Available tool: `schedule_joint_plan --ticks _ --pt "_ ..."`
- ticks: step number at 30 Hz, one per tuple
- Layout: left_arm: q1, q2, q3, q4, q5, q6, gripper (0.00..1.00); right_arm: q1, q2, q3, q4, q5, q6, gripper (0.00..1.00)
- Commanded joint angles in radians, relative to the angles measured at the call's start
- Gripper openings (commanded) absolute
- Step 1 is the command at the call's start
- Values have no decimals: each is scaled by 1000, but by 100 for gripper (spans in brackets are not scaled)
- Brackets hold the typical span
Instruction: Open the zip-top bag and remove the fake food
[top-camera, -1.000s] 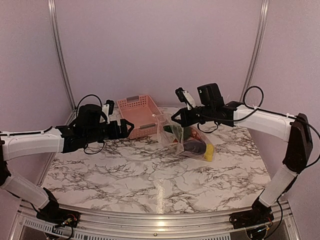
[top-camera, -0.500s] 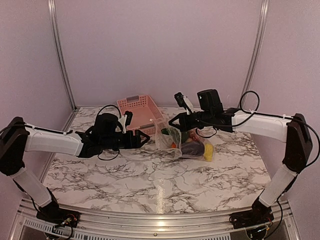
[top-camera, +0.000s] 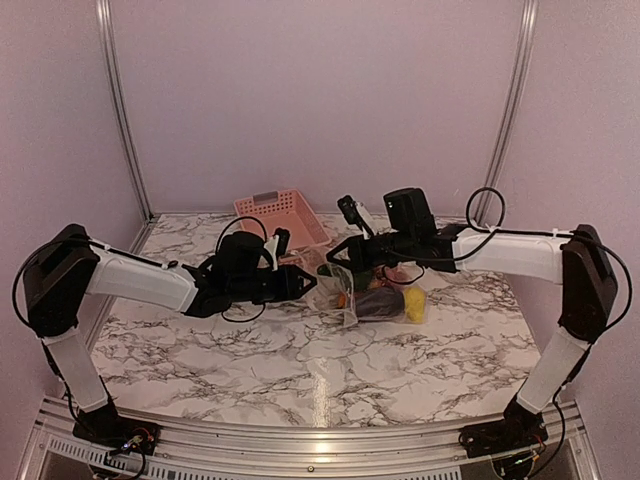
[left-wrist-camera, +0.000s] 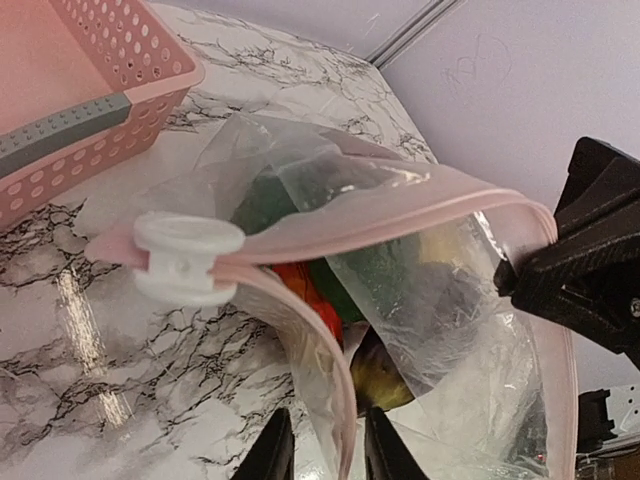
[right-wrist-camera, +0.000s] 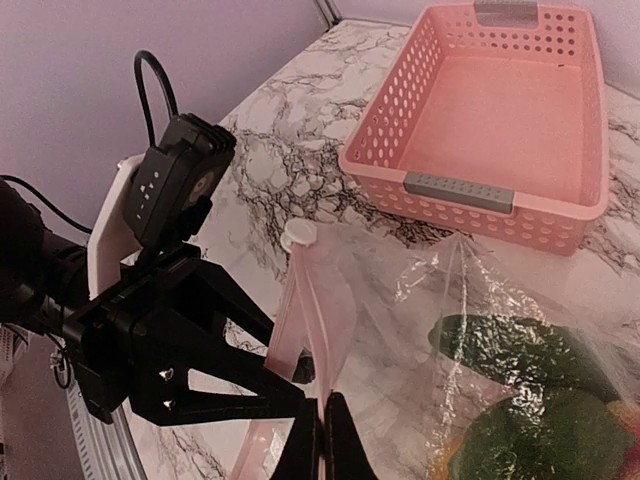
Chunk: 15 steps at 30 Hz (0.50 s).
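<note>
Zip-top bag, clear crinkly plastic: right end effector clamps one lip; left end effector, half-open, straddles other; slick film may slip free.

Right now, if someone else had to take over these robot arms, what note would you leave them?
Left gripper: open, jaws astride the near lip of the bag, not clamped.
Right gripper: shut on the far lip, holding the mouth up.
Bag: on the table beside the basket, lips parted, slider at the basket end.
Food: all inside the bag.
Done: bag unzipped.
Left: clamp the near lip, spread the mouth wider, take the food out.
</note>
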Motion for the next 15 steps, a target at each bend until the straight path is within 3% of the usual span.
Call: schedule_joint_plan --ticks 1,4,10,15 --pt "23 35 15 -103 -75 -44 13 8 -9 -17 58 -16 23 0" --pt "49 38 -39 -108 -84 -79 0 9 -8 -15 48 -18 16 0" --pt "83 52 -116 -128 -116 -105 0 10 -7 -40 68 -21 24 0" --pt "83 63 -113 -63 -10 -49 2 32 9 -58 107 -41 47 0"
